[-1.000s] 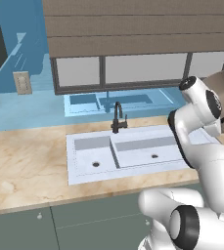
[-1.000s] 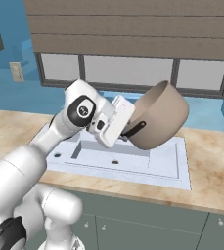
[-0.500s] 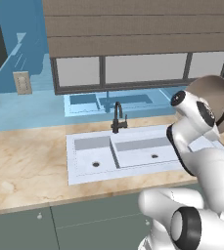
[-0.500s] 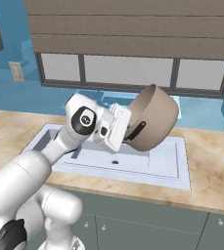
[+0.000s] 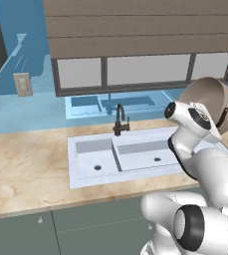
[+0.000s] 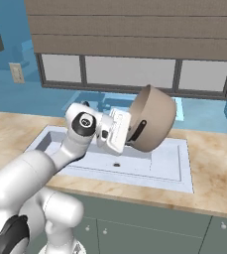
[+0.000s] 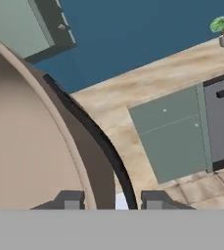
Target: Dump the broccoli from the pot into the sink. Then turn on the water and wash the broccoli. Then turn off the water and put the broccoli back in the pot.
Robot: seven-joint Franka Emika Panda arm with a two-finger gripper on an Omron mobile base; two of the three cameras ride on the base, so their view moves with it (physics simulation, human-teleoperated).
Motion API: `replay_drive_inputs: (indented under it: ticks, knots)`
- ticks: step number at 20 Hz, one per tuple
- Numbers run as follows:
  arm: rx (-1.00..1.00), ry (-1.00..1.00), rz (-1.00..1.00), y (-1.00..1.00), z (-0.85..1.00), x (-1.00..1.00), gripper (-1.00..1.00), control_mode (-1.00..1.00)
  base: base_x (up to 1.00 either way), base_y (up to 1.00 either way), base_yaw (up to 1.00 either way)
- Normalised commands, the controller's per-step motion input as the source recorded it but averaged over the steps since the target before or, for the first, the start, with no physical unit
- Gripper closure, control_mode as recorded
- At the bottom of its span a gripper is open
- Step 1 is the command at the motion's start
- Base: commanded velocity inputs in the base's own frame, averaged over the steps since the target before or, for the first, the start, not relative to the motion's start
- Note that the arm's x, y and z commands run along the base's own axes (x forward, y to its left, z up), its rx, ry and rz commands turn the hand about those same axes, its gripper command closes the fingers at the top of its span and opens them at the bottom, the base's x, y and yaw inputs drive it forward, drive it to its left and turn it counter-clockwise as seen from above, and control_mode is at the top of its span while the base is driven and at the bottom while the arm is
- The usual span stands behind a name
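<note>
Pot (image 6: 152, 119) held aloft and tipped well onto its side is the nearest item we record: in the right base view its mouth faces up and to the left, its taupe inside is turned toward the arm, and it hangs above the right part of the sink (image 6: 159, 171). We find the gripper (image 6: 131, 130) clamped on the pot at its rim beside a black side handle (image 6: 139, 130), the jaws set wide apart with the pot wall between them; in the hand view the two dark fingertips (image 7: 70, 200) stand one inside the rim and one outside it, with the curved handle (image 7: 94, 136) running between. In the left base view the pot (image 5: 209, 102) shows at the right, above the arm's wrist. We cannot make out the broccoli in the pot or in either basin. Below and beyond the pot, the white double-basin sink (image 5: 85, 174) is set in a marbled tan counter (image 5: 26, 169), each basin with a round drain. Behind the divider stands the black curved faucet (image 5: 119, 119), and we see no stream at its spout. Farther back we note a window (image 5: 145, 69) under a brown blind (image 5: 135, 25), and a wall outlet (image 5: 22, 83) on the blue wall to the left.
</note>
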Motion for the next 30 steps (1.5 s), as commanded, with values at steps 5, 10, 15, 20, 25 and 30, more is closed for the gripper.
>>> replay_drive_inputs:
  ticks: [5, 10, 15, 20, 25, 30]
  knots:
    - [-0.16, 0.03, 0.02, 0.0, -0.05, 0.06, 1.0, -1.0, 0.0, 0.0, 0.0]
    - [-0.13, 0.06, 0.03, 0.0, -0.04, 0.12, 1.0, -1.0, 0.0, 0.0, 0.0]
    - [-0.13, 0.06, 0.0, 0.0, -0.01, 0.28, 1.0, -1.0, 0.0, 0.0, 0.0]
    - [-0.11, 0.07, 0.0, 0.0, 0.0, 0.23, 1.0, -1.0, 0.0, 0.0, 0.0]
    - [-0.1, 0.09, 0.0, 0.0, -0.02, 0.17, 1.0, -1.0, 0.0, 0.0, 0.0]
    - [-0.12, 0.07, 0.0, 0.0, 0.0, 0.28, 1.0, -1.0, 0.0, 0.0, 0.0]
